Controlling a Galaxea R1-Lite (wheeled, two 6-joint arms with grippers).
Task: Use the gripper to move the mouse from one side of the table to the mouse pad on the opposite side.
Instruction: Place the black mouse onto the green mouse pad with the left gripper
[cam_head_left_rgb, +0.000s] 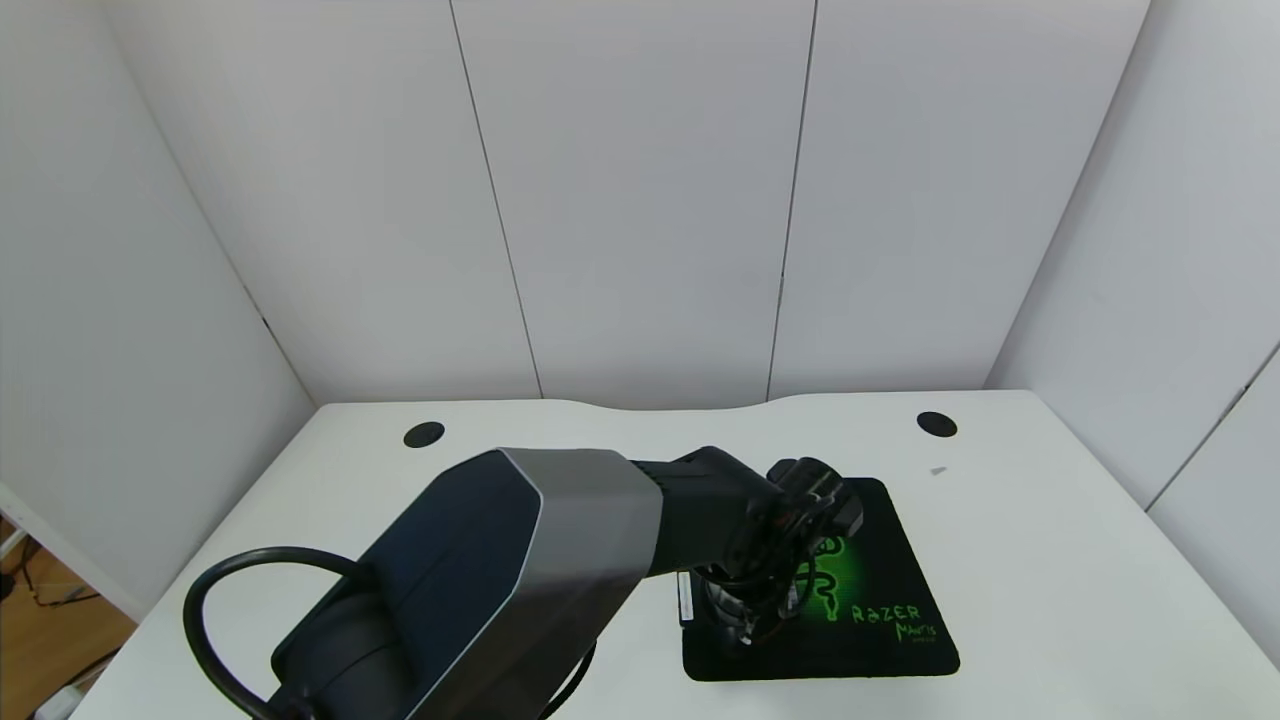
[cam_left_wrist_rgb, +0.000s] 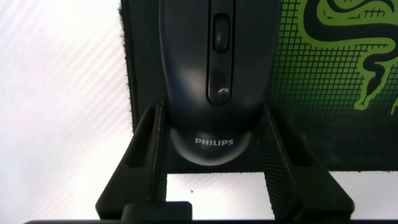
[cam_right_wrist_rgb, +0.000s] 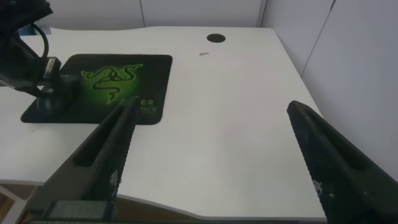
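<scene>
My left gripper (cam_head_left_rgb: 745, 612) reaches across the white table (cam_head_left_rgb: 1050, 570) and hangs over the left edge of the black mouse pad (cam_head_left_rgb: 885, 545) with its green snake logo. In the left wrist view its fingers (cam_left_wrist_rgb: 149, 149) press both sides of the black mouse (cam_left_wrist_rgb: 214, 81), lettered PHILIPS, which lies on the mouse pad (cam_left_wrist_rgb: 323, 93) near the pad's edge. The arm hides the mouse in the head view. The right wrist view shows the left gripper (cam_right_wrist_rgb: 48, 93) low on the mouse pad (cam_right_wrist_rgb: 155, 68). My right gripper (cam_right_wrist_rgb: 211, 162) is open and empty above the table's right front.
Two round black cable holes (cam_head_left_rgb: 423, 434) (cam_head_left_rgb: 936, 424) sit near the curved back edge. A small grey scrap (cam_head_left_rgb: 937, 470) lies right of the pad. White partition walls close in the back and both sides. The table's front edge (cam_right_wrist_rgb: 186, 208) runs under my right gripper.
</scene>
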